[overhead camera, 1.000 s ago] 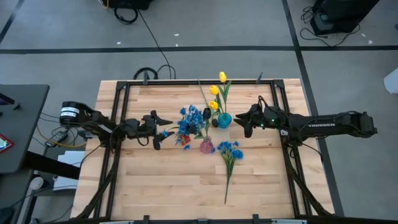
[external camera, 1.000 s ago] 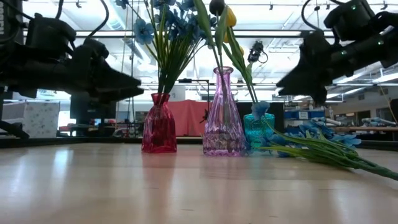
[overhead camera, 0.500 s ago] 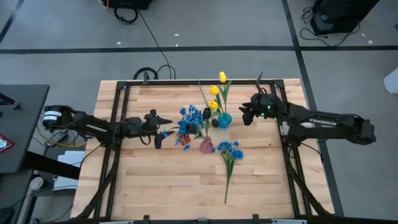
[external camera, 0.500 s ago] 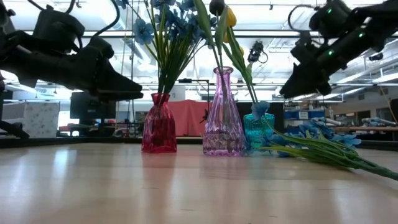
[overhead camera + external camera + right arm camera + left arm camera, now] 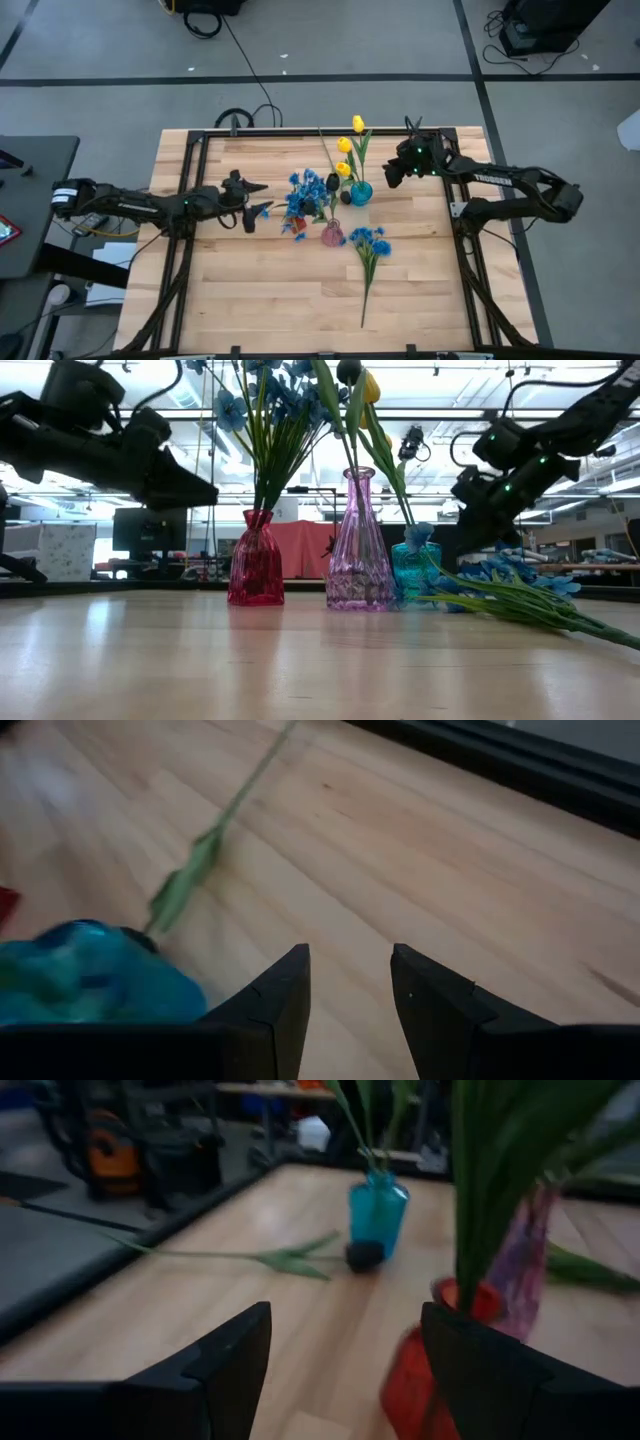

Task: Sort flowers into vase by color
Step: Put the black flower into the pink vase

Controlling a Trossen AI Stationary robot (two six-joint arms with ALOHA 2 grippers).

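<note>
Both claws were open and held nothing: the right claw (image 5: 392, 177) hung by the teal vase (image 5: 360, 192), the left claw (image 5: 252, 200) waited. One blue flower (image 5: 367, 245) lay on the surface (image 5: 250, 290), not sorted yet.

A light wooden table (image 5: 250, 290) carries three glass vases, a blue-blossom bunch (image 5: 368, 252) and a dark-budded stem (image 5: 328, 160).

red vase (image 5: 256, 561): blue blossoms (image 5: 307, 193), green stems. pink/purple ribbed vase (image 5: 359, 547), just beside red vase: dark tulip bud (image 5: 347, 371). teal vase (image 5: 361, 192), beyond the pink one: yellow tulips (image 5: 346, 146). blue bunch (image 5: 368, 242) near pink vase lies on light wood table (image 5: 270, 290), black frame. arms dark.
</note>
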